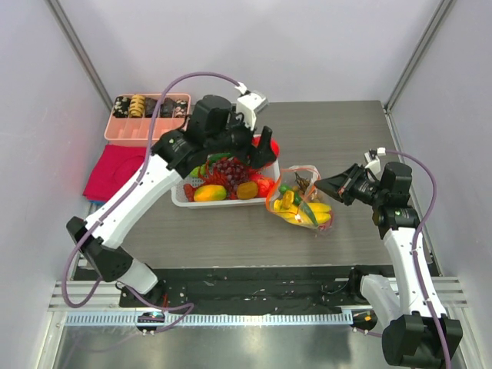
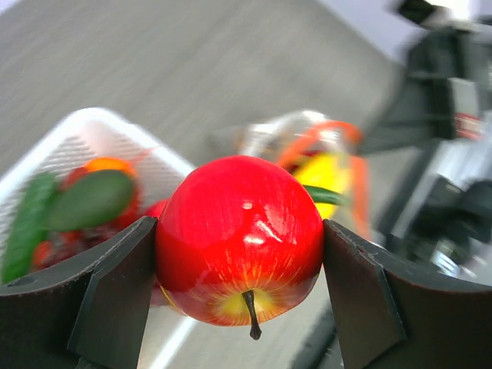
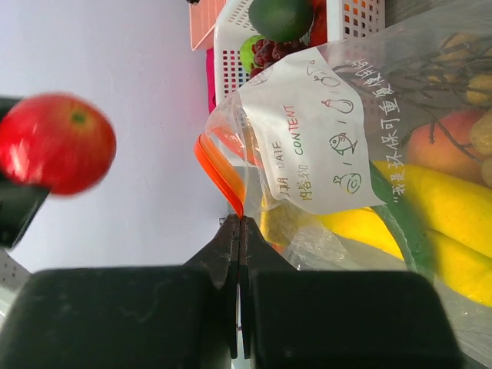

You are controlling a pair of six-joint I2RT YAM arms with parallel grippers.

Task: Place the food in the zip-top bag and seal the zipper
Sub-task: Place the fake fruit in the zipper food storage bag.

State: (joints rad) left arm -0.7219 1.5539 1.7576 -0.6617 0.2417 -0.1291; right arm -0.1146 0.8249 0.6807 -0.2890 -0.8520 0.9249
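Observation:
A glossy red round fruit (image 2: 240,231) with a dark stem sits squeezed between both fingers of my left gripper (image 2: 240,257). The gripper hangs above the right end of the white basket (image 1: 183,200), a short way left of the zip-top bag (image 1: 301,201). The right wrist view shows the same red fruit (image 3: 55,142) in the air beside the bag's mouth. My right gripper (image 3: 240,221) is shut on the orange-red zipper (image 3: 219,173) at one end of the mouth, holding it up. Yellow bananas (image 3: 450,219), a peach (image 3: 442,142) and a berry bunch lie inside the bag.
The basket holds more fruit: dark grapes (image 1: 229,171), an orange-yellow piece (image 1: 209,193) and green ones. A pink divided tray (image 1: 123,132) with small rolls stands at the back left. A red cloth (image 1: 111,173) lies in front of it. White walls close in both sides.

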